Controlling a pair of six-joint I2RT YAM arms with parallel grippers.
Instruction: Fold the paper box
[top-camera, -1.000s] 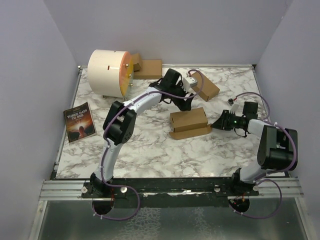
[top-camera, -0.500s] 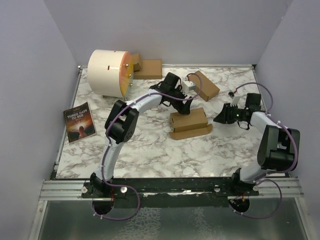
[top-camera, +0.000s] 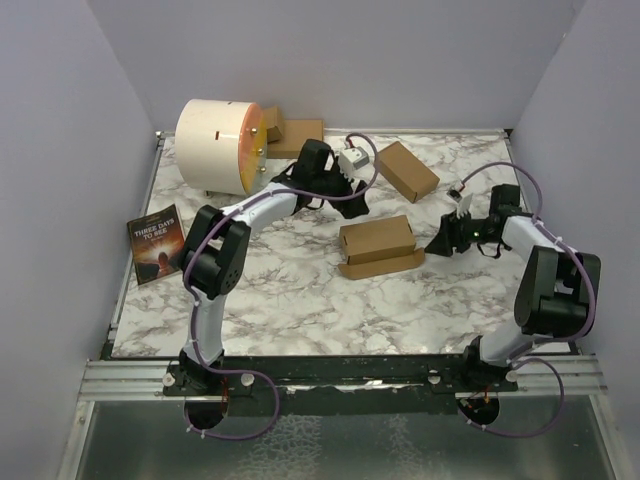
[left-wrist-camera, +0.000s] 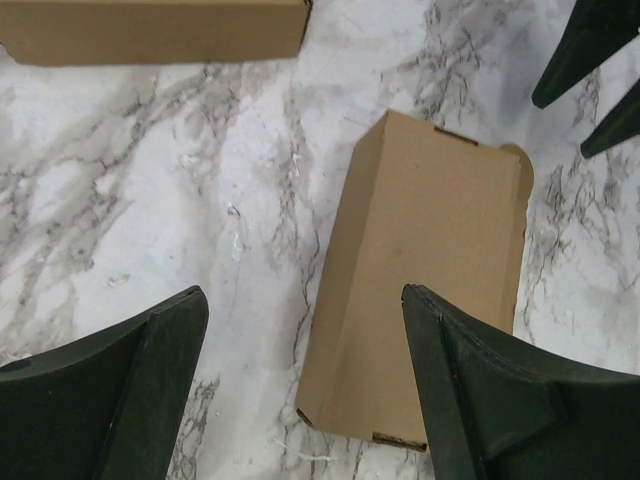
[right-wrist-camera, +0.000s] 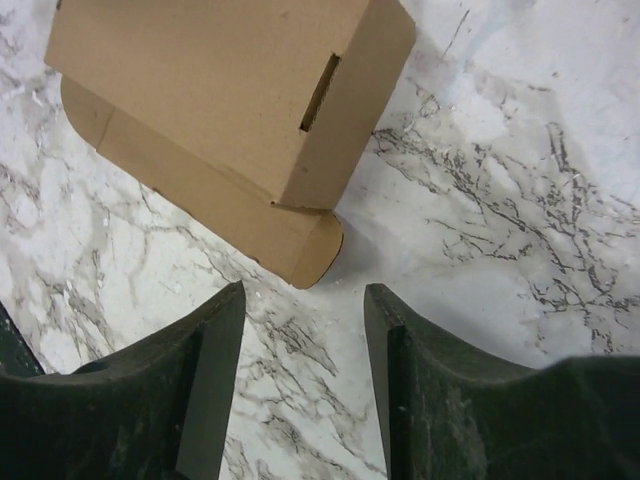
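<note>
- My left pincer (left-wrist-camera: 302, 295) hung open and empty over the white marbled table (left-wrist-camera: 150, 200), the brown cardboard paper box (left-wrist-camera: 420, 290) partly beneath its fingers.
- My right pincer (right-wrist-camera: 303, 290) gaped open too, just beside the box's right end, not touching.
- The box lay mid-table, its long flap (right-wrist-camera: 200, 195) spread flat.

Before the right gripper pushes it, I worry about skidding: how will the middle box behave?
The cardboard box looks hollow and light, so it likely slides on the smooth marble table rather than tipping. Its open flap looks thin, probably bends.
</note>
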